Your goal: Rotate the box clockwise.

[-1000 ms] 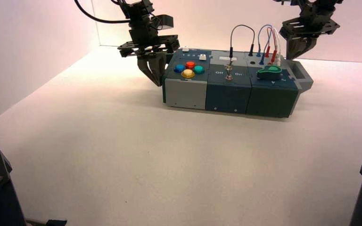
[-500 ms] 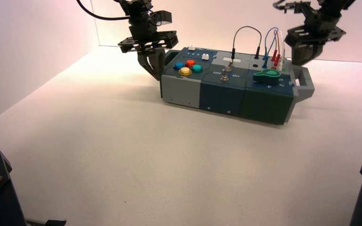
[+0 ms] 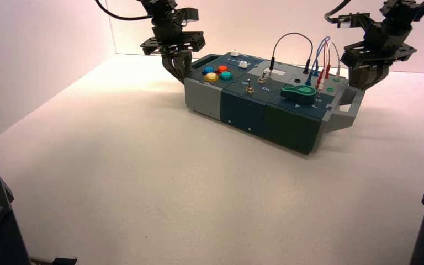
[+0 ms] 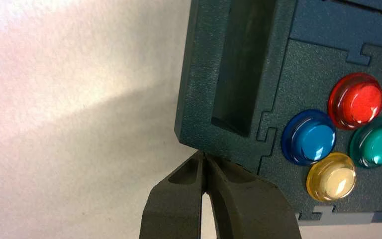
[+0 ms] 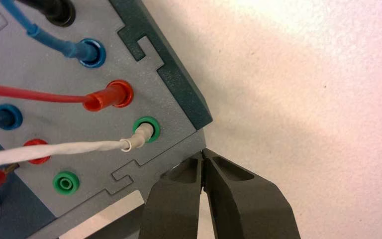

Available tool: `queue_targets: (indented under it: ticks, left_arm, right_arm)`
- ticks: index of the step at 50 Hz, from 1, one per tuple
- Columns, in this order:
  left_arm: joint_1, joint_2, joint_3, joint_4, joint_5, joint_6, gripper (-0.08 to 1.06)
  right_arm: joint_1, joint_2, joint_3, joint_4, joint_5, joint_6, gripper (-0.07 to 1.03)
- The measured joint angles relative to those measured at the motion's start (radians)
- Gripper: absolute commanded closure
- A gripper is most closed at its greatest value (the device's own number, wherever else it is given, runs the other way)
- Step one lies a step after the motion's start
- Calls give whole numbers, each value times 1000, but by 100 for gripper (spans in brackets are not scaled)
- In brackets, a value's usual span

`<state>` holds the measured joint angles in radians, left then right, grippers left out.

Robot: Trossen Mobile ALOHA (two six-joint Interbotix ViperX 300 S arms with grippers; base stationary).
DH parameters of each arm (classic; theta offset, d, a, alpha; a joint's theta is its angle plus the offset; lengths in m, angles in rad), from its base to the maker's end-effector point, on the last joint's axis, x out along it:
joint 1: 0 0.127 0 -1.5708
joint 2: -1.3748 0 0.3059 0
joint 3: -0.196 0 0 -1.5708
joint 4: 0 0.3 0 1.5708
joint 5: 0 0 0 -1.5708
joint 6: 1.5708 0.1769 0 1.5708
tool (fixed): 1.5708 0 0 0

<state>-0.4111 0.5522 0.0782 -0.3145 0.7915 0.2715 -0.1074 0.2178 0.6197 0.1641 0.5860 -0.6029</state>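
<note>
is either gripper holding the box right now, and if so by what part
no, nothing is held: the left gripper is shut at a corner of the box's dark handle end, and the right gripper is shut at the grey handle end

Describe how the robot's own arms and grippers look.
Both arms are black and jointed, with flat, cut-out plates at the wrists and black cables looping beside them. The left gripper and right gripper match: each has two dark, wedge-shaped fingers that taper to narrow tips, with a rounded recess in their faces. I make out no markings on them.
</note>
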Motion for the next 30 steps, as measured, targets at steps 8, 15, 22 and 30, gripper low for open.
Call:
queue_targets:
  ticks: [8,15,22,30]
  left_arm:
    - [3,21,-40,0,2,3,101]
    - [5,23,-49,0,5,3,101]
    - [8,23,-51,3,12,3,101]
    - [8,-9,-52,15,40,3,101]
  right_arm:
    - [6,-17,26,2,0,14,98]
    - [6,-32,35,2,2,20,98]
    - [11,-55,37,2,18,23,98]
    - [29,-112,37,5,63,34,98]
